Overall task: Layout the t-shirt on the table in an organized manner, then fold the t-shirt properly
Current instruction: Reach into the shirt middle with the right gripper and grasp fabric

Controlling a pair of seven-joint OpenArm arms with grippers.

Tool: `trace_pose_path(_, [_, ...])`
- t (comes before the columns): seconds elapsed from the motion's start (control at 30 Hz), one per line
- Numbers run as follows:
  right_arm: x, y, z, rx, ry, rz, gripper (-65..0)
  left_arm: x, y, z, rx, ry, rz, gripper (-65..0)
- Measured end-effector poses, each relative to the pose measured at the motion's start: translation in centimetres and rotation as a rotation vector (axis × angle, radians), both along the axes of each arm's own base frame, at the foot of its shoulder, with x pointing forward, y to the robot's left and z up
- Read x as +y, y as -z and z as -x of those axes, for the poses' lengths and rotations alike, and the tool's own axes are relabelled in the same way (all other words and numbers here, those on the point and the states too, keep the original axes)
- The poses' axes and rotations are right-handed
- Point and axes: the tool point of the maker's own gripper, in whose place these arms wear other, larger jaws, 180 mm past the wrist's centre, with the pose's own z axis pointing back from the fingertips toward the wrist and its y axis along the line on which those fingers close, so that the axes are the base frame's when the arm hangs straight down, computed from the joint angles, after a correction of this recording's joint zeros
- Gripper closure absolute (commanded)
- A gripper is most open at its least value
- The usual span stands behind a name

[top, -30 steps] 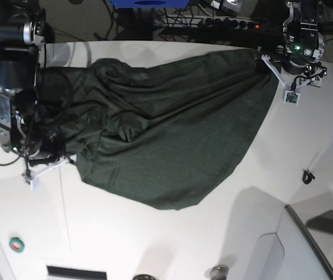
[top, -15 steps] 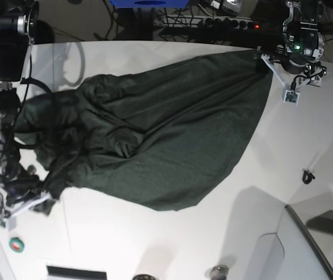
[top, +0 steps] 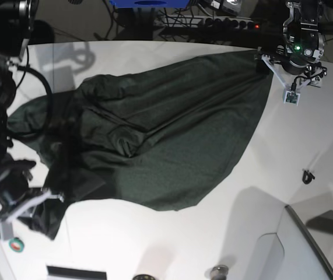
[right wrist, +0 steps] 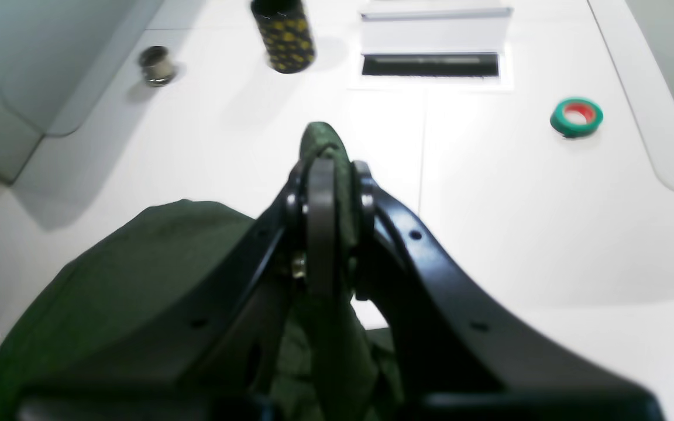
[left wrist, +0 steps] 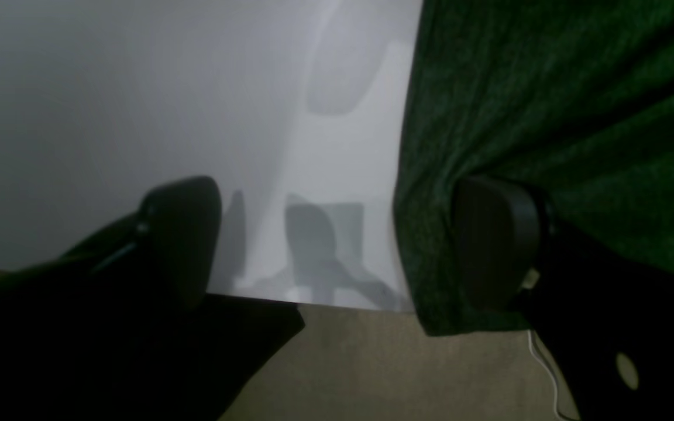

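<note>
I see the dark green wrinkly fabric t-shirt (top: pixel 160 134) spread across the white tabletop (top: pixel 283 169). My right pincer (right wrist: pixel 330 175), lower left, clamps its edge; left pincer (left wrist: pixel 337 245), upper right, gapes wide.

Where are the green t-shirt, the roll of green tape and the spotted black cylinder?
t-shirt (top: pixel 172 140), base view, middle of the spread fabric.
roll of green tape (right wrist: pixel 576 117), right wrist view, its ring.
spotted black cylinder (right wrist: pixel 283 36), right wrist view, its side.
</note>
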Motion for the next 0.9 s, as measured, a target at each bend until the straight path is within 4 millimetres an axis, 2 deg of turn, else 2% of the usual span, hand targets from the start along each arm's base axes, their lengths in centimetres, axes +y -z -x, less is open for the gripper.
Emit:
trace_pose_path(0.07, [2.0,2.5,1.7,0.06,-0.055,0.004,-0.3,0.0,0.0,0.0,0.0,0.0,-0.001,-59.9])
trace_pose_path(0.2, [7.9,9.6,6.8,0.261,-0.205,-0.051,-0.9,0.0,0.0,-0.1,-0.001,0.0,0.001,-59.9])
trace_pose_path(0.27, [10.1,13.2,9.1,0.378,-0.24,-0.09,-3.3,0.2,-0.1,-0.1,-0.001,0.001,-0.005,-59.9])
trace_pose_path(0.37, [11.6,16.9,11.7,0.49,-0.272,-0.099,-17.7,0.0,0.0,-0.1,-0.002,0.0,0.002,-59.9])
trace_pose_path(0.47, [12.0,18.0,13.0,0.531,-0.283,-0.102,-31.5,0.0,0.0,-0.1,-0.002,0.0,0.0,-59.9])
trace_pose_path(0.5, [11.9,17.7,12.7,0.521,-0.282,-0.097,-32.9,0.0,0.0,0.0,-0.001,0.0,0.0,-59.9])
trace_pose_path(0.57, [11.7,16.4,11.3,0.476,-0.281,-0.093,-31.4,0.0,0.0,0.0,0.0,0.001,-0.001,-59.9])
trace_pose_path(0.67, [8.8,14.6,7.6,0.4,-0.185,-0.108,-27.6,0.0,0.1,0.1,0.003,0.001,0.0,-59.9])
trace_pose_path(0.8, [5.7,15.2,3.9,0.41,-0.112,-0.09,-26.3,0.1,0.0,0.2,0.004,0.001,-0.005,-59.9])
trace_pose_path(0.9, [5.5,16.6,2.3,0.458,-0.096,-0.113,-26.0,0.0,0.1,0.2,0.004,0.002,-0.001,-59.9])
